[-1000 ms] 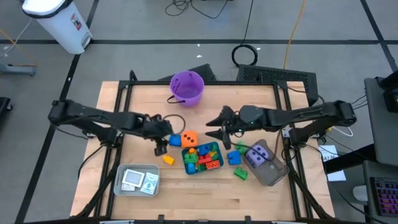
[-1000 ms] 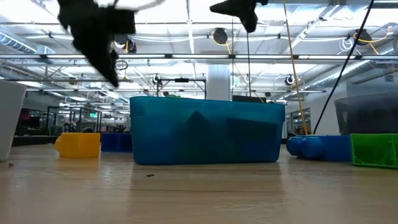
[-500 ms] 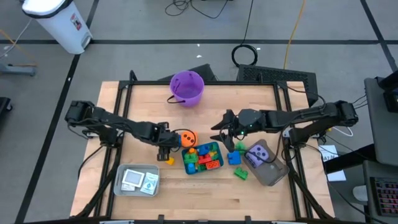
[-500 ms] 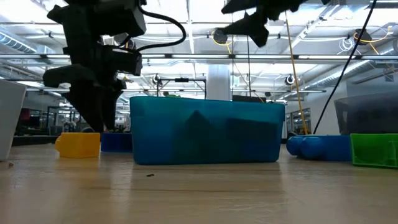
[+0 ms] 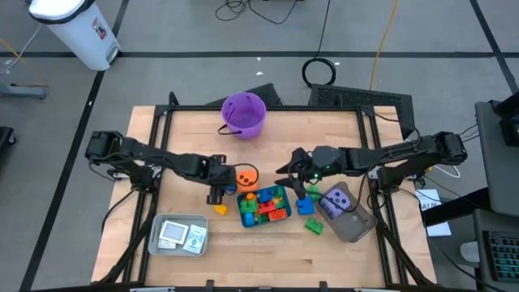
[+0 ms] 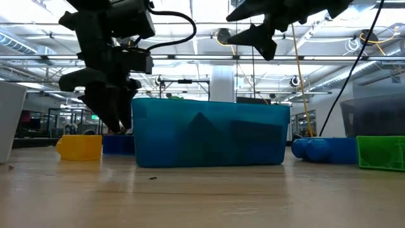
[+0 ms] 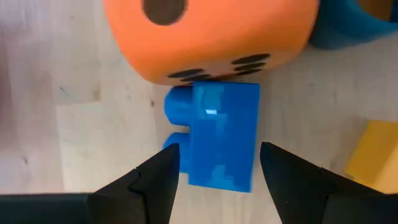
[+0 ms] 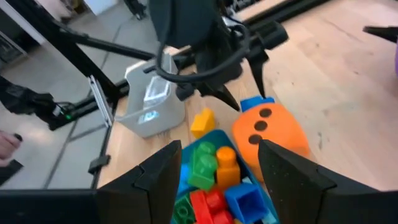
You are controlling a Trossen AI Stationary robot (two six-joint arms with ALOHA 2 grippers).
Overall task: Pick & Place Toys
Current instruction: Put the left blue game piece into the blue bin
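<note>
your left tool (image 7: 214, 171), open astride the blue brick (image 7: 217, 140) touching the orange die (image 7: 211, 34), may knock that die rolling as it closes.

No text, label, brand, number or sign can be read anywhere in these views.

- Two dark robot arms reached over one wooden table (image 5: 268, 264).
- One purple bucket (image 5: 243, 113) stood there.
- Two dice were visible: one orange die (image 5: 246, 176) and one purple die (image 5: 337, 201).
- One teal tray (image 5: 264, 205) held a pile of bricks too packed to count.
- One grey tray (image 5: 180, 234) held about three cards (image 5: 173, 233).
- One clear tray (image 5: 353, 222).
- Loose bricks: one yellow brick (image 5: 219, 209), two green bricks (image 5: 314, 226) and two blue bricks (image 5: 305, 206).
</note>
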